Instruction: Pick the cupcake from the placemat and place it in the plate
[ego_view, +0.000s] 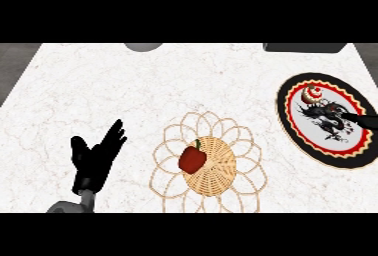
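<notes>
white marbled counter, faint grey veins, flat and smooth-looking. near centre: round placemat, with a tight woven straw disc in the middle and an open looped border like petals. on it a red pepper, glossy, lumpy, short stem up. no cupcake on the mat.

right side: plate, black rim, red ring, white field with a dark dragon-like figure; looks glazed. on its far-left part, inside the red ring, a small red-and-white round thing, which i take for the cupcake. upright or tipped: too small to tell.

right hand: only a dark sliver shows at the right edge, over the plate, apart from the cupcake. open or closed: cannot tell, as it blends with the dragon print. left hand: near left, open, fingers straight and spread, resting, holding nothing, well apart from the mat.

risks, as i judge them:
- the cupcake sits near the rim rather than mid-plate. a brush from the right hand as it leaves could tip it, or nudge it across the slick glaze and over the rim.
- soft frosting would smear on contact.
- the pepper is the one item on the mat and shares the red colour, so a fresh grab there would take the wrong thing.
</notes>
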